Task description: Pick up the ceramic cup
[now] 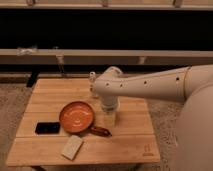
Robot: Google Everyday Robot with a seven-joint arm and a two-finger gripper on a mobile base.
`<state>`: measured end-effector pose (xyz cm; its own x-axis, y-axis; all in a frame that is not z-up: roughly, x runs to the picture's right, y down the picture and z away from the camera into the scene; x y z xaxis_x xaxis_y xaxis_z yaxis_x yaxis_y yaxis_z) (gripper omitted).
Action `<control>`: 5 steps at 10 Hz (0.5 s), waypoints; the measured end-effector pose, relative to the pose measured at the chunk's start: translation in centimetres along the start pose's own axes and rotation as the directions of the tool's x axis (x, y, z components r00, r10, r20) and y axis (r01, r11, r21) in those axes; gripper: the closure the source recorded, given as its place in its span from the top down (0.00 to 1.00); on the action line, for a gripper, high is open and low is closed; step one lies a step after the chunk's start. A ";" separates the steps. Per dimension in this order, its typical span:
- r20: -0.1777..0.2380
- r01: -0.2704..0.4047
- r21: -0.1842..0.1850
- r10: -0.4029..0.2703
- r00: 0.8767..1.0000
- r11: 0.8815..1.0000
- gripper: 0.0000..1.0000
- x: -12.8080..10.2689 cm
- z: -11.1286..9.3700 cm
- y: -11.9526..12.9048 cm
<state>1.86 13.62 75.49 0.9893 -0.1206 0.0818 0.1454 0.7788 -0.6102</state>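
The ceramic cup (110,119) shows as a small cream-white shape on the wooden table (130,142), just right of the orange dish (77,116). My gripper (109,114) points straight down and is open, well above the table. The white arm reaches in from the right, and its wrist hides the table behind the cup. I cannot tell whether the cup is held.
A slim bottle with a pale cap (92,80) stands at the back of the table, behind the arm. A black phone (47,128) lies left of the dish, a beige sponge (72,147) near the front edge, and the dish's brown-red handle to its right.
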 end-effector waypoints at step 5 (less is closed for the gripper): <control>-0.030 -0.062 -0.048 0.061 0.998 0.997 0.72 1.9 3.9 -0.8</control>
<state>3.62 15.17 79.17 0.9956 -0.0912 0.0209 0.0828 0.7544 -0.6512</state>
